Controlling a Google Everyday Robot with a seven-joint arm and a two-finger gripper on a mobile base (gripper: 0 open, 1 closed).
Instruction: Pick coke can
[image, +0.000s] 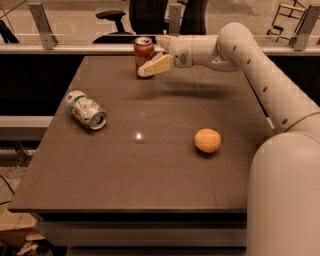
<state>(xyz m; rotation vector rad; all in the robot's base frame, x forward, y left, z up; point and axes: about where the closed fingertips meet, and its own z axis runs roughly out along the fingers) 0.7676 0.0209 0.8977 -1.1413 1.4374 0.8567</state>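
Coke can upright at the table's far edge, gripper at its right side.
Left to right we note: the white-and-green can (86, 110) lying on its side, contents not visible; the coke can (143, 54), long axis vertical, silver top up; the gripper (151, 56), fingers spread, near finger (156, 65) overlapping the can, contact unclear; the orange (207, 140) well apart on the table (150, 190).

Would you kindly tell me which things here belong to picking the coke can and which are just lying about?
Part of the job: coke can, upright at the far edge of the table; gripper, open, right at the can.
Just lying about: white-and-green can, on its side; orange.
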